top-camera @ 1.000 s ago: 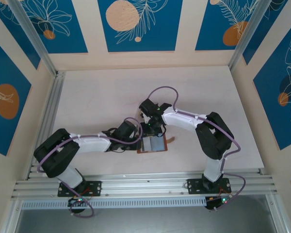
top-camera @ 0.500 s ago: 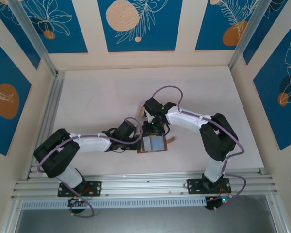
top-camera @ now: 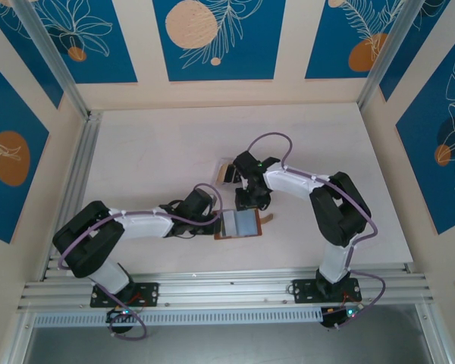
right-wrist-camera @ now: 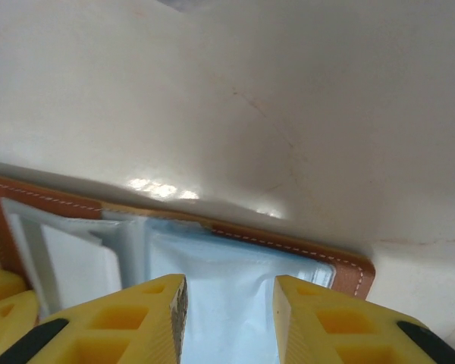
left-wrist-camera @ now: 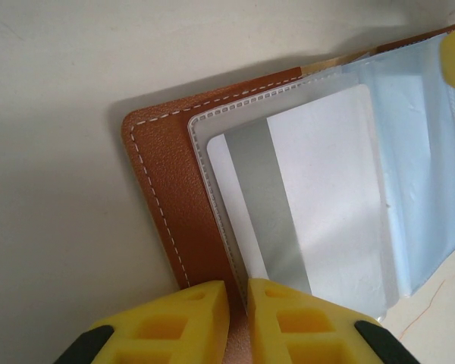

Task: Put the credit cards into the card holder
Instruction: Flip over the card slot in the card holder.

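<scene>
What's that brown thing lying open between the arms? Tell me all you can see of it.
A small card holder of brown leather-like material with pale stitching, lying open on the table. Inside are clear, blue-grey plastic sleeves; one holds a white card with a grey stripe. The left claw pinches its edge; the right claw hovers open over the sleeves.

Same look on the left arm (top-camera: 140, 224) and the right arm (top-camera: 292, 182): white shells on the long links, chunky black joints, and a thin purple cable (top-camera: 265, 136) looping along each. The black bases sit right on the aluminium rail (top-camera: 227, 292), with tiny green lights just below it. The fingers (left-wrist-camera: 189, 322) are bright yellow blocks with square cutouts and black backs.
</scene>
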{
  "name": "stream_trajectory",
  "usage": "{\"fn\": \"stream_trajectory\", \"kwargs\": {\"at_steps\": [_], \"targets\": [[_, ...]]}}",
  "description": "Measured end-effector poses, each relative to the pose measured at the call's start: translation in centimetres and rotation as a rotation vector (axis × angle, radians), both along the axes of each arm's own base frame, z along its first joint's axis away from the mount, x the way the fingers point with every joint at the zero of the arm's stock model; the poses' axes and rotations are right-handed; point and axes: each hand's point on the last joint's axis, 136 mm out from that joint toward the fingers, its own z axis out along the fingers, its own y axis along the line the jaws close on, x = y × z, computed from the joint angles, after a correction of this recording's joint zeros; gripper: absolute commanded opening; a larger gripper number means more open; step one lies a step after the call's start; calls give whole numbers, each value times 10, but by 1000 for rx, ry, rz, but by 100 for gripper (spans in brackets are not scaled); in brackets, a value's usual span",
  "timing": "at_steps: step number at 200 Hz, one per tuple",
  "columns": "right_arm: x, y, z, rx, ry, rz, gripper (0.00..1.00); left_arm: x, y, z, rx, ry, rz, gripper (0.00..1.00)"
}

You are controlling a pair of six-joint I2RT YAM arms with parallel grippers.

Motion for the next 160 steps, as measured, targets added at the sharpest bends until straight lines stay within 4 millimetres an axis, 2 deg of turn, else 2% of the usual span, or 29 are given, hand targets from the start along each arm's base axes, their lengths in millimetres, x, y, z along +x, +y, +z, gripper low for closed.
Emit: {"fn": "stream_trajectory", "kwargs": {"at_steps": [31, 57, 99, 125, 146, 160], "targets": [[-1, -4, -13, -45, 8, 8, 37, 0, 0, 0, 0, 0, 0, 17], [-1, -4, -13, -63, -5, 18, 36, 0, 0, 0, 0, 0, 0, 17], [-2, -4, -16, -101, -29, 36, 21, 0, 0, 0, 0, 0, 0, 17], [-3, 1, -16, -95, -33, 45, 7, 0, 0, 0, 0, 0, 0, 17], [-4, 3, -15, -90, -34, 46, 0, 0, 0, 0, 0, 0, 0, 17], [-4, 3, -14, -85, -31, 45, 0, 0, 0, 0, 0, 0, 0, 17]]}}
